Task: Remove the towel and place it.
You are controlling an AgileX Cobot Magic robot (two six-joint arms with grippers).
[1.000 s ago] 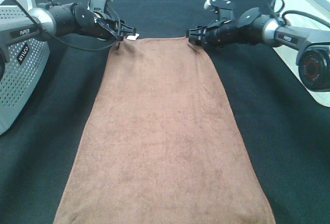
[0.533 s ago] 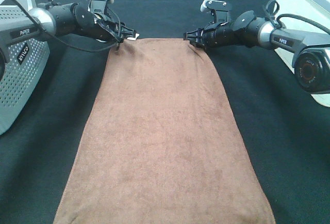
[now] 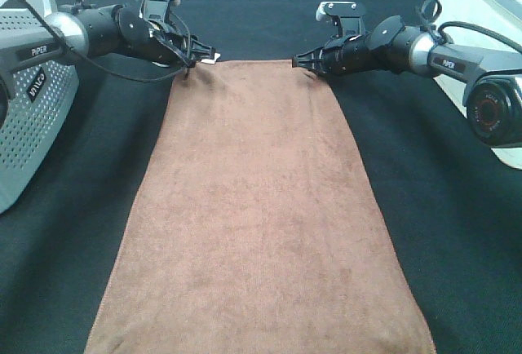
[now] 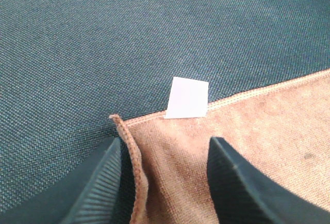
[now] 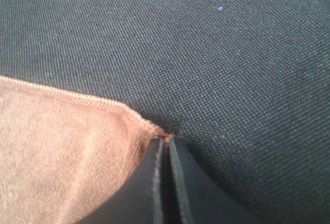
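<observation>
The brown towel (image 3: 261, 207) lies flat and lengthwise on the black table cloth (image 3: 457, 232). Its near end runs out of the exterior high view's bottom edge. My left gripper (image 3: 196, 59) is at the far left corner by the white tag (image 4: 188, 97). In the left wrist view it (image 4: 165, 182) is open, with the fingers (image 4: 105, 182) astride the towel (image 4: 258, 131) corner, whose edge curls up against one finger. My right gripper (image 3: 303, 60) is at the far right corner. In the right wrist view it (image 5: 166, 154) is shut on the towel's (image 5: 62, 152) corner tip.
A grey perforated basket (image 3: 24, 101) stands at the left edge of the cloth, beside the left arm. A white surface (image 3: 481, 3) lies beyond the cloth at the right. Black cloth (image 3: 261, 3) stretches past the towel's far edge.
The right gripper has closed at the towel's corner. The left arm and the towel have hardly moved.
</observation>
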